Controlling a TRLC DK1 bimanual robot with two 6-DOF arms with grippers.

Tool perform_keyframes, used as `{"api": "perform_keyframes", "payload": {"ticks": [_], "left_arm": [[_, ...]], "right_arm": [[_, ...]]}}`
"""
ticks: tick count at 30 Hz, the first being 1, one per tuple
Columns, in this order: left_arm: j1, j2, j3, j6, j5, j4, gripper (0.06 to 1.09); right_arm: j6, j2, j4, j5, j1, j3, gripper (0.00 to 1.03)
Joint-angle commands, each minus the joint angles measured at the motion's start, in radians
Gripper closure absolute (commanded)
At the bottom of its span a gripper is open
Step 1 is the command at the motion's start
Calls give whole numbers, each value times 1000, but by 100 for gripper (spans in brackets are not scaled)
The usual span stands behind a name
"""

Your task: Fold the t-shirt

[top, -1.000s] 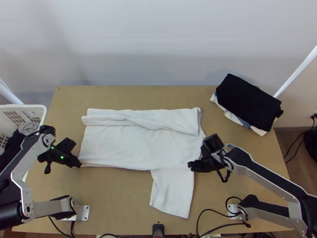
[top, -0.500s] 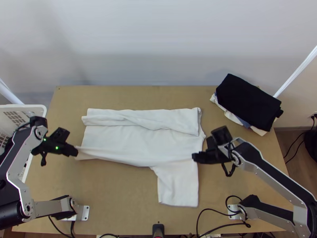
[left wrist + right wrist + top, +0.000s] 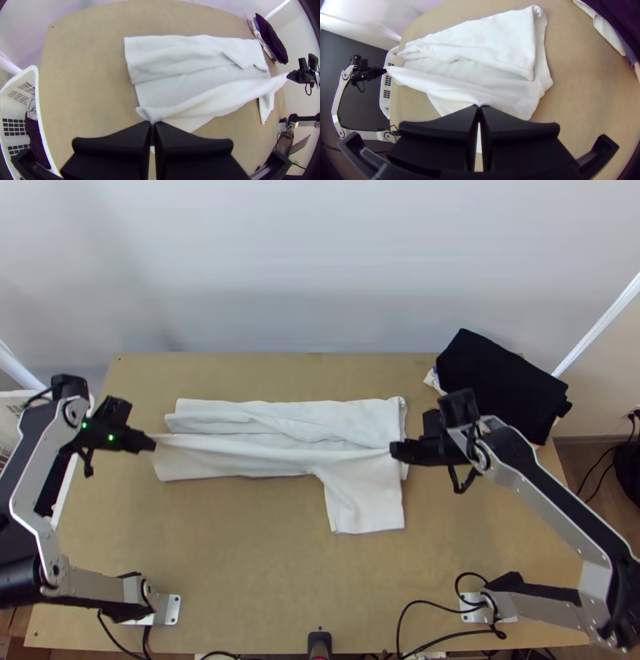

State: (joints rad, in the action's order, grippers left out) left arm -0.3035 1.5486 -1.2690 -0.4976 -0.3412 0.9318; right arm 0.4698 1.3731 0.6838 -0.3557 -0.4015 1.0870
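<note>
My left gripper point(image 3: 152, 442) is shut on a near-side corner of the white t-shirt point(image 3: 240, 458), at its left end. At the shirt's right side my right gripper point(image 3: 394, 452) is shut on the cloth beside a sleeve that hangs down toward the near edge. Between them the near part is lifted and stretched taut, while the far part lies on the table with a strip folded over. In the left wrist view the left gripper point(image 3: 152, 122) pinches bunched cloth; in the right wrist view the right gripper point(image 3: 479, 106) pinches the raised edge.
A pile of folded clothes with a black one point(image 3: 500, 380) on top lies at the table's far right. The white basket point(image 3: 40, 110) holding dark and grey cloth stands by the left edge. Bare table point(image 3: 240, 564) lies on the near side.
Both grippers have moved up the picture, toward the far side, drawing the shirt's near edge along. The sleeve has come along with it, away from the table's near edge.
</note>
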Motion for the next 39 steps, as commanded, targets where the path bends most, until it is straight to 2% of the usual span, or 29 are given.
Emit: {"api": "perform_keyframes", "payload": {"ticks": [1, 11, 28, 39], "left_arm": [[24, 47, -84, 71, -9, -16, 104], [66, 180, -276, 160, -7, -19, 104], [103, 358, -398, 211, -4, -22, 104], [129, 478, -489, 263, -2, -54, 104]], "right_arm": [[-16, 66, -13, 4, 29, 74, 100], [-39, 258, -46, 27, 86, 244, 100], [-60, 633, -59, 70, 115, 582, 100], [-62, 782, -44, 95, 128, 734, 100]]}}
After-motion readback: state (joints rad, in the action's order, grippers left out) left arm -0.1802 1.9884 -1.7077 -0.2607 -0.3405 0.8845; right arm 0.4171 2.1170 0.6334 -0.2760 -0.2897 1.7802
